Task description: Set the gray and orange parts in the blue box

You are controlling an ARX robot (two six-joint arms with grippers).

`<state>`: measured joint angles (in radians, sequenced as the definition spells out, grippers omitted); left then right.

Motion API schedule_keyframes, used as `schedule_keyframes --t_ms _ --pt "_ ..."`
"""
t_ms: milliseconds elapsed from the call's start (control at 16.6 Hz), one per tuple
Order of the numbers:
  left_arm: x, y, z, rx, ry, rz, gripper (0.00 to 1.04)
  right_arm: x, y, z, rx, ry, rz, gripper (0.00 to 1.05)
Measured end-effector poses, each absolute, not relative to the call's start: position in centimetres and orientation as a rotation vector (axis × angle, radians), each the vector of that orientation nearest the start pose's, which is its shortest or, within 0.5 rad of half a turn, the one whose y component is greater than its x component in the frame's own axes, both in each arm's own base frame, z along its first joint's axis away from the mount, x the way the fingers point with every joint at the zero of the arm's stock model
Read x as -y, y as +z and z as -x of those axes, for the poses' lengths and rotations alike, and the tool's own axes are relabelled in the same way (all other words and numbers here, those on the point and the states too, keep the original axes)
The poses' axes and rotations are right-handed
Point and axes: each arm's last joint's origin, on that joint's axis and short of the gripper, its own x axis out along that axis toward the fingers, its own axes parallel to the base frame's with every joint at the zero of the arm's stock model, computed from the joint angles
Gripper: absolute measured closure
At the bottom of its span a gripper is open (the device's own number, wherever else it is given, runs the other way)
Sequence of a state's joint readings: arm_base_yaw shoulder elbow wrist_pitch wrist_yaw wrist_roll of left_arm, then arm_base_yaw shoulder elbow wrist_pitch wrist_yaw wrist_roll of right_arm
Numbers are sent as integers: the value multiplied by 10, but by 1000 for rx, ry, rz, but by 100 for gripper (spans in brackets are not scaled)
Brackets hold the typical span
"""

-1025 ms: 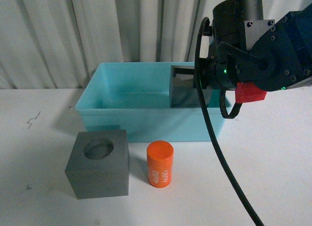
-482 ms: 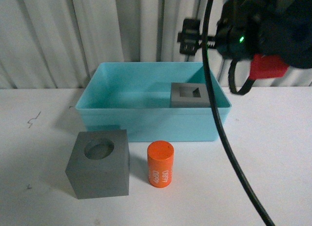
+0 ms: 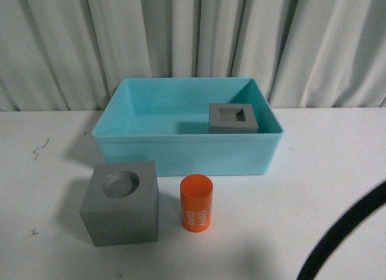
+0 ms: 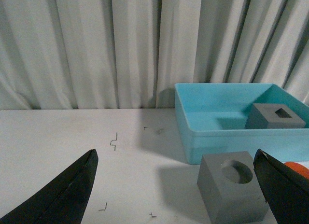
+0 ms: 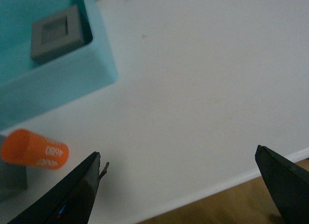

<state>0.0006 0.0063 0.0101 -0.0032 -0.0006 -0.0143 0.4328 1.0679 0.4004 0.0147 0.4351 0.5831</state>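
Observation:
The blue box (image 3: 187, 153) stands at the back of the white table, with the gray cube with a square recess (image 3: 233, 118) resting in its right front corner. In front of the box sit the gray cube with a round recess (image 3: 122, 201) and the upright orange cylinder (image 3: 196, 203), side by side and apart. Neither gripper shows in the front view. My left gripper (image 4: 176, 159) is open, hovering near the table with the round-recess cube (image 4: 233, 190) by one fingertip. My right gripper (image 5: 178, 161) is open above bare table, the orange cylinder (image 5: 34, 149) off to one side.
A white pleated curtain (image 3: 193, 38) hangs behind the table. A black cable (image 3: 344, 232) crosses the front right corner of the front view. The table's front edge (image 5: 217, 188) shows in the right wrist view, with brown floor beyond it.
The right arm, which stood over the box's right rear, has lifted and left the front view. The square-recess cube stays in the box, let go.

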Motion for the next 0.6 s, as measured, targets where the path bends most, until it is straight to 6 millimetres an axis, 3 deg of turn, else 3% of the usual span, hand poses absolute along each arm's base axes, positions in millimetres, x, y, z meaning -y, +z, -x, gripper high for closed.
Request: schedule_keyframes --t_ms 60,121,241,302,362,482,543,603 --pt "0 166 -97 1 1 14 7 -72 178 -190 -449 -151 -347 9" --pt "0 166 -97 1 -2 14 7 -67 175 -193 -292 -74 -339 20" --pt "0 166 -97 -1 5 14 7 -45 159 -167 -118 -14 -148 44" --pt "0 166 -97 0 0 14 7 -38 175 -164 -5 -10 -98 56" --pt "0 166 -97 0 1 14 7 -33 179 -161 24 -4 -65 67" --pt "0 166 -97 0 2 14 7 -23 157 -150 -49 -5 -15 93" --pt "0 166 -97 -1 2 14 7 -21 157 -147 -50 -3 -7 103" --pt "0 166 -97 0 2 14 7 -17 163 -142 -5 -5 -8 103"
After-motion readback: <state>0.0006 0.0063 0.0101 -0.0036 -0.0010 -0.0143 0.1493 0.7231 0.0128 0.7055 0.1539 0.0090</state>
